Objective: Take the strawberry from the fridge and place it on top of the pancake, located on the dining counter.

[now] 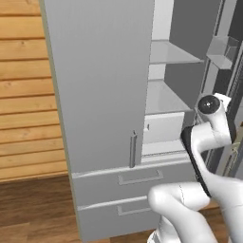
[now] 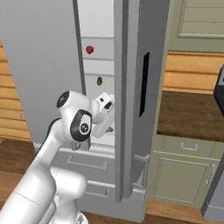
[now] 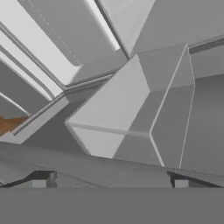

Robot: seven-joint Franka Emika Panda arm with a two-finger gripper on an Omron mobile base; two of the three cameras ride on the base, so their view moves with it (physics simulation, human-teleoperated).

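The fridge [image 1: 99,85] stands with its left door closed and its right door [image 2: 131,87] swung open. On an upper shelf inside sits the strawberry [image 2: 89,49], tiny and bright red. One shelf below it is a small dark green item [image 2: 99,80]. My gripper [image 2: 108,127] is at the inner side of the open right door, below the green item and well below the strawberry. In the hand view the gripper [image 3: 111,181] is open, its fingertips [image 3: 43,180] far apart with nothing between them, facing a pale grey bin [image 3: 131,118]. The pancake and the dining counter are out of view.
The open door's edge stands just right of my hand. Two bottom drawers [image 1: 137,178] sit under the fridge compartment. A door bin [image 1: 223,52] hangs at the upper right. A brown-topped wall counter [image 2: 192,113] on green cabinets lies right of the door.
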